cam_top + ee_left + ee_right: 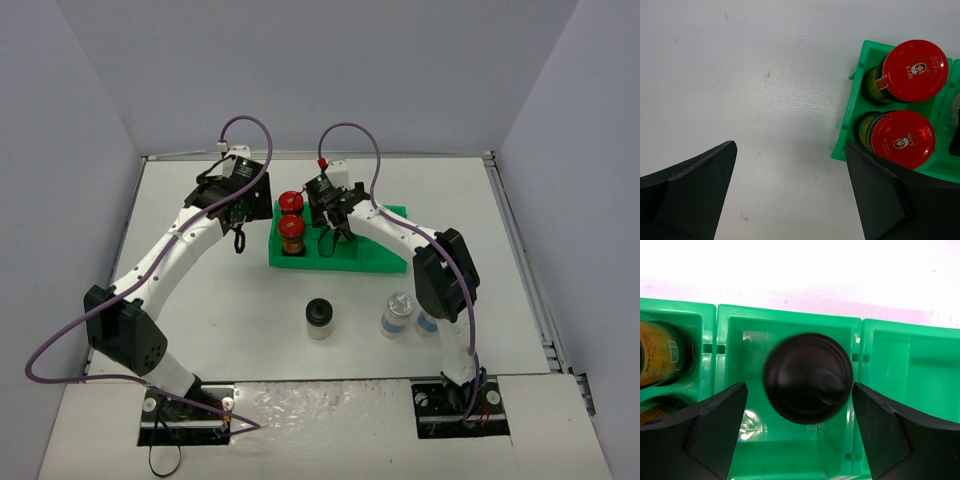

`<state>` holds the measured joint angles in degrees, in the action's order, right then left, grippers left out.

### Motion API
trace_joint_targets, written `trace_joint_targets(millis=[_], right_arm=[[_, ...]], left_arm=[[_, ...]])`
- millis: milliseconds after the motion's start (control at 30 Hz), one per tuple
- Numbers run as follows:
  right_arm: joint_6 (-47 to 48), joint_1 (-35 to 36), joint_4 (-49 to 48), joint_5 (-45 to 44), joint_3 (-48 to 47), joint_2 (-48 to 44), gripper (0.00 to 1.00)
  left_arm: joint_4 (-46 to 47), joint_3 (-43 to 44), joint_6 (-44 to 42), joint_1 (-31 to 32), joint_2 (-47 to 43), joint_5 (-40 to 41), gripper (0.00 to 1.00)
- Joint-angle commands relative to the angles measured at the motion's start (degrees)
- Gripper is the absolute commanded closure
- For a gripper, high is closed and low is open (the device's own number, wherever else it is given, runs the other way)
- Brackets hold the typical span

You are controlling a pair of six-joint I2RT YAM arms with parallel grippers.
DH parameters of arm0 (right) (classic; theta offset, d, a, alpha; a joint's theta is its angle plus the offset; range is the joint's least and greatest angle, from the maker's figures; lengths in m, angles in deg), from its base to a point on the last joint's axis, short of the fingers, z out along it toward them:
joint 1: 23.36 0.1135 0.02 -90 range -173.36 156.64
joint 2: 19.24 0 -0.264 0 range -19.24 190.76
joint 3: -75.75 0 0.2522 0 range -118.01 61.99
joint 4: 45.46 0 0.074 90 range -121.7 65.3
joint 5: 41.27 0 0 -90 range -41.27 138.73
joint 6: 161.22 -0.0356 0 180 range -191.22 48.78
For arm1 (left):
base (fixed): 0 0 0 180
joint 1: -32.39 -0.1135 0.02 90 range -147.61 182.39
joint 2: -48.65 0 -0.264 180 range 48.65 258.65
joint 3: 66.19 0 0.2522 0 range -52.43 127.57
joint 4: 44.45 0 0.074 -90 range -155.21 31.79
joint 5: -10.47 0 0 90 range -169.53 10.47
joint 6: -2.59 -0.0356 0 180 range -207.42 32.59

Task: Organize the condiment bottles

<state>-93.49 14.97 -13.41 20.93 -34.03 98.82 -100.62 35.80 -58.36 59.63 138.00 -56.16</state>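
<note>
A green rack point(385, 255) stands mid-table. Two red-capped jars point(291, 203) point(292, 230) fill its left column; their caps show in the left wrist view point(915, 70) point(902, 138). A black-capped jar point(807, 377), blurred, stands in the far part of the middle column. My right gripper point(800, 390) is open above it, one finger on each side and clear of the cap; it hides that jar in the top view point(335, 230). My left gripper point(790, 150) is open and empty over bare table just left of the rack point(847, 135). A second black-capped jar point(319, 318) and two silver-capped jars point(399, 312) point(427, 323) stand on the table.
The rack's right column point(905, 370) holds nothing. The right arm's elbow point(445, 272) hangs over the silver-capped jars and partly hides the right one. Grey walls close in the table on three sides.
</note>
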Motion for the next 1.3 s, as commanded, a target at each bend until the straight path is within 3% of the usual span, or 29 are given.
trace_joint_targets(millis=[0, 200, 433, 733, 933, 1267], right_arm=[[0.2, 0.1, -1.6, -3.0, -2.5, -3.2, 0.08], [0.0, 0.7, -0.4, -4.1, -2.4, -5.0, 0.04], [-2.0, 2.3, 4.8, -6.4, -0.7, -14.3, 0.02], [-5.8, 10.4, 7.6, 5.0, 12.4, -27.2, 0.02], [-9.5, 17.1, 8.4, 7.6, 20.3, -30.3, 0.02], [-12.5, 21.8, 8.3, 9.2, 27.6, -29.9, 0.03]], left_arm=[[1.2, 0.7, -0.6, -0.4, -2.6, 0.1, 0.12], [1.4, 0.3, -0.5, -0.4, -2.6, -0.1, 0.12], [1.4, 0.0, -0.1, -0.4, -3.0, 0.4, 0.12], [1.0, -0.1, 1.3, -0.5, -3.4, 2.3, 0.12], [-0.1, 0.4, 1.4, -1.1, -4.2, 2.9, 0.12], [-0.6, -0.8, 1.9, -1.4, -5.1, 2.7, 0.12]])
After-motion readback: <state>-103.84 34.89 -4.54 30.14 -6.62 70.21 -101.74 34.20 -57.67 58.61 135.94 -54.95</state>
